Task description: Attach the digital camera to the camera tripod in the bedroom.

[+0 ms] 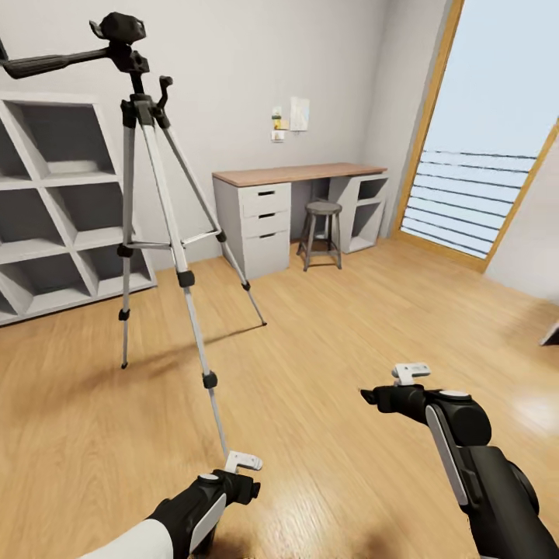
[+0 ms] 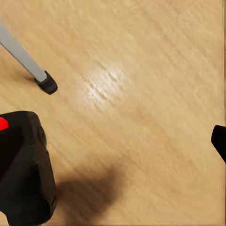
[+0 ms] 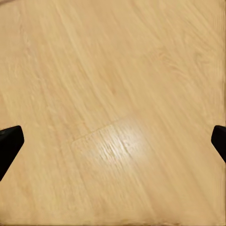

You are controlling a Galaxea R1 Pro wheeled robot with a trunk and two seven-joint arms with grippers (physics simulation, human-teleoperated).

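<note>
Bedroom wood floor [image 1: 334,334] is seen below both grippers. The camera tripod [image 1: 155,233] is stood ahead of the left gripper [image 1: 247,475], whose jaws are spread, as are the right gripper's [image 1: 388,384]. The digital camera [image 2: 21,169] is seen against the left gripper's one side; mounting is judged not yet done.

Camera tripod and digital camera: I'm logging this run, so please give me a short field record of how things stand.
tripod: camera tripod upright on the wood floor, legs spread, in front of the white shelves
camera: digital camera low over the floor, near one tripod foot
left gripper: jaws apart, camera at one side; contact unclear
right gripper: jaws open, empty, above bare floor
status: camera not yet on tripod
</note>
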